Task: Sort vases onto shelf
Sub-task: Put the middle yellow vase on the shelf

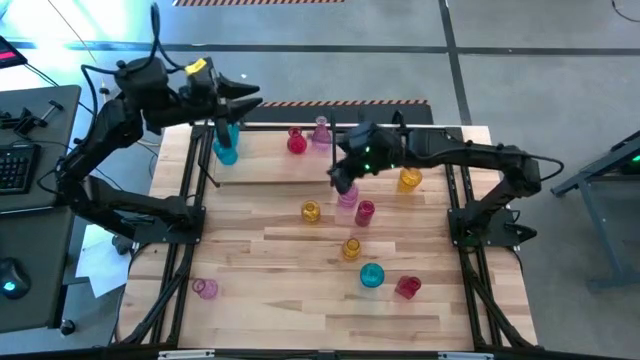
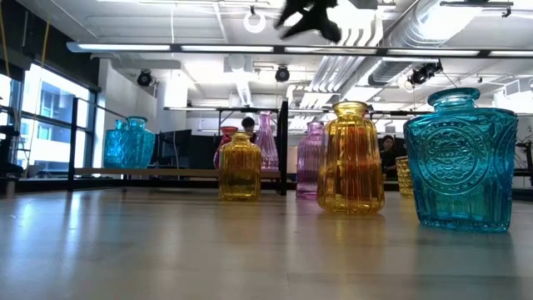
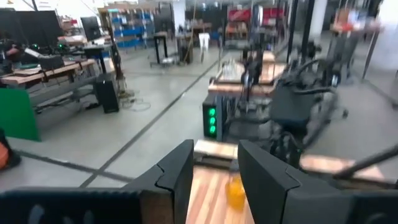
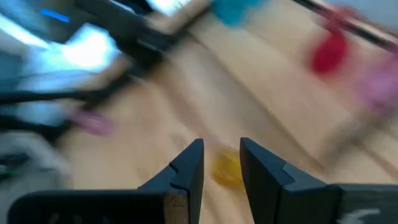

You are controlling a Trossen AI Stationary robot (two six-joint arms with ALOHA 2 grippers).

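The shelf point(image 1: 262, 127) runs along the table's far edge. A cyan vase point(image 1: 225, 148) stands at its left end, with a red vase point(image 1: 296, 142) and a pink vase point(image 1: 321, 133) further right. My left gripper point(image 1: 256, 99) hangs open and level above the shelf's left end, holding nothing point(image 3: 214, 155). My right gripper point(image 1: 340, 184) is open over the table's middle, slanting down beside a pink vase point(image 1: 347, 198). Beyond its fingers lies a yellow vase point(image 4: 225, 169). Other vases stand loose on the tabletop.
Loose on the table stand yellow vases point(image 1: 310, 211) point(image 1: 351, 248) point(image 1: 410, 180), a pink-red vase point(image 1: 365, 212), a cyan vase point(image 1: 371, 276), a red vase point(image 1: 407, 287) and a pink vase point(image 1: 205, 289) near the left front. Black frame rods point(image 1: 190, 200) run along both table sides.
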